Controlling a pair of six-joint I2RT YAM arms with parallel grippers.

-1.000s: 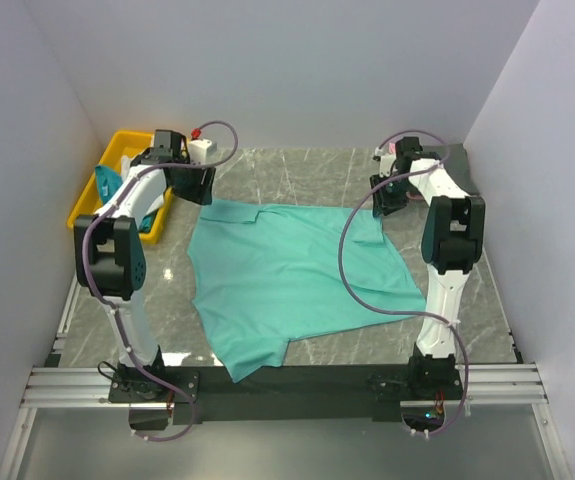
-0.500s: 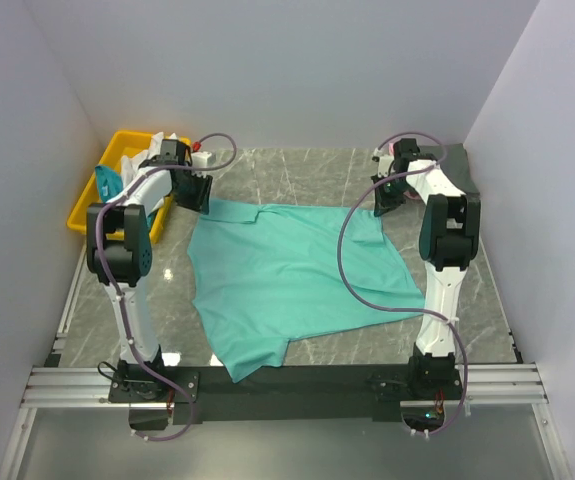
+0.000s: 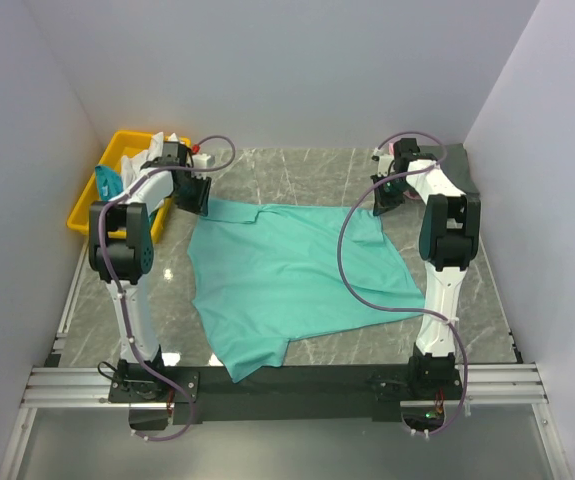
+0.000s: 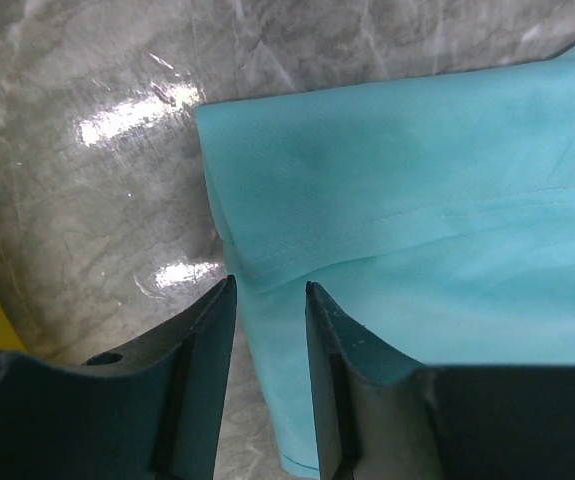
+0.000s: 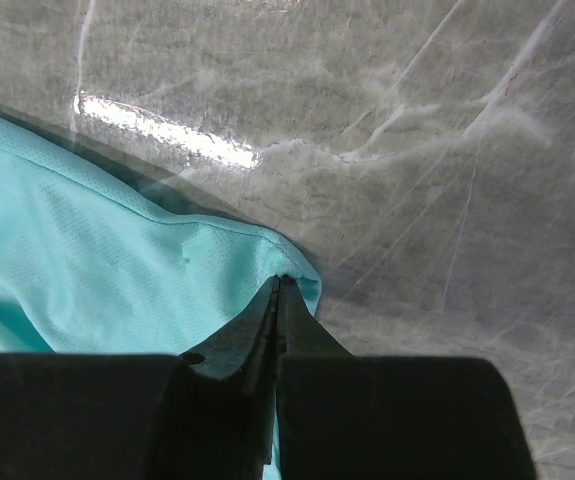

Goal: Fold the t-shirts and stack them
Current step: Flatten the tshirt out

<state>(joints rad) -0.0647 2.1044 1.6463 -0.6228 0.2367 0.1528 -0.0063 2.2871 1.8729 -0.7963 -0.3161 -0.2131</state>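
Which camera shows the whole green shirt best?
Top external: the shirt lies spread out, entirely in view. Left wrist shows only a folded corner; right wrist, only a corner in its shut end effector.

The sea-green t-shirt (image 3: pixel 297 275) is matt cloth with a fine knitted weave. The grey veined counter (image 3: pixel 297 170) is smooth and glossy, throwing white glare. At upper left, the yellow bin (image 3: pixel 84 200) looks like smooth plastic.

We see a grey marbled table (image 3: pixel 297 170) with a sea-green t-shirt (image 3: pixel 287 280) spread flat across its middle, bottom hem toward the far side. A yellow bin (image 3: pixel 119 143) sits at the far left, and dark grey cloth (image 3: pixel 462 165) lies in the far right corner.
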